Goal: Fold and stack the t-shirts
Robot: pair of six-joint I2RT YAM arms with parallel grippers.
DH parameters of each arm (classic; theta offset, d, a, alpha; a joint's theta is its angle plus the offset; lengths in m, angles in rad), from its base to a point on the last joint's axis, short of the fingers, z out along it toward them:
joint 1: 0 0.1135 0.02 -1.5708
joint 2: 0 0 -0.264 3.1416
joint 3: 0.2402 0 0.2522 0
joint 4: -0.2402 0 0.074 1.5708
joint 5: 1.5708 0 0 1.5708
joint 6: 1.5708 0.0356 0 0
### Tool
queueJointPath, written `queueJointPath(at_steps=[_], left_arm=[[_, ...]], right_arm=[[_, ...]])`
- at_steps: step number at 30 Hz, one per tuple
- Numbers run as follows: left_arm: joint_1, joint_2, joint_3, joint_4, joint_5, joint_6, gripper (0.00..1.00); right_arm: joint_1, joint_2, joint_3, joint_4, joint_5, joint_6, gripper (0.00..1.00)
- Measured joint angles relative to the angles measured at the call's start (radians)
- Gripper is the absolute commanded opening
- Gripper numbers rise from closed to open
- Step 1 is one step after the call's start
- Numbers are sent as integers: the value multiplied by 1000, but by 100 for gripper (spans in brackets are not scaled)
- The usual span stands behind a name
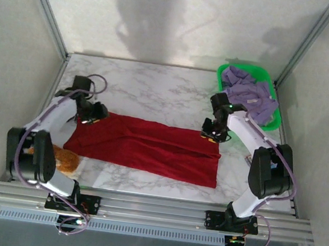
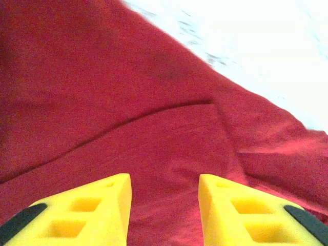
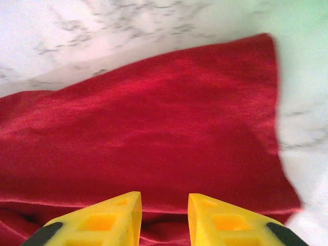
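The deep red t-shirt (image 1: 149, 148) lies flat as a long band across the marble table (image 1: 157, 88). My left gripper (image 1: 95, 117) hovers over its far left end, open, with nothing between the yellow fingers (image 2: 102, 205); red cloth (image 2: 128, 77) with a curved seam lies just below. Over the far right corner my right gripper (image 1: 211, 134) is open too, and the cloth (image 3: 154, 123) lies under the parted fingers (image 3: 118, 210), a fold running beneath them. The lavender t-shirt (image 1: 250, 95) is bunched in the green basket.
The green basket (image 1: 276, 118) stands at the back right corner, close behind the right arm. A fuzzy orange-brown lump (image 1: 65, 160) sits by the left arm's base. Frame posts and walls close in the table's sides. Bare marble shows behind the red shirt.
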Motion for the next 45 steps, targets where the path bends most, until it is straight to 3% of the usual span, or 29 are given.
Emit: queueJointPath(at_steps=[4, 14, 25, 29, 35, 41, 45], left_arm=[[-49, 140, 29, 81, 84, -19, 40], [-112, 265, 179, 70, -80, -9, 41], [-134, 295, 175, 47, -119, -10, 37], [-154, 300, 171, 45, -119, -14, 26], [-164, 308, 171, 33, -142, -18, 27], [-174, 308, 136, 33, -164, -28, 2], [-197, 296, 124, 32, -182, -42, 0]], right_arm=[[21, 21, 5, 7, -11, 7, 30], [20, 24, 7, 1, -9, 7, 30], [20, 18, -2, -1, -5, 7, 30], [20, 11, -16, -1, -2, 6, 30], [17, -3, -27, 0, 0, -2, 30], [13, -34, -39, 0, 1, -9, 30], [12, -54, -48, 3, 0, -12, 30]])
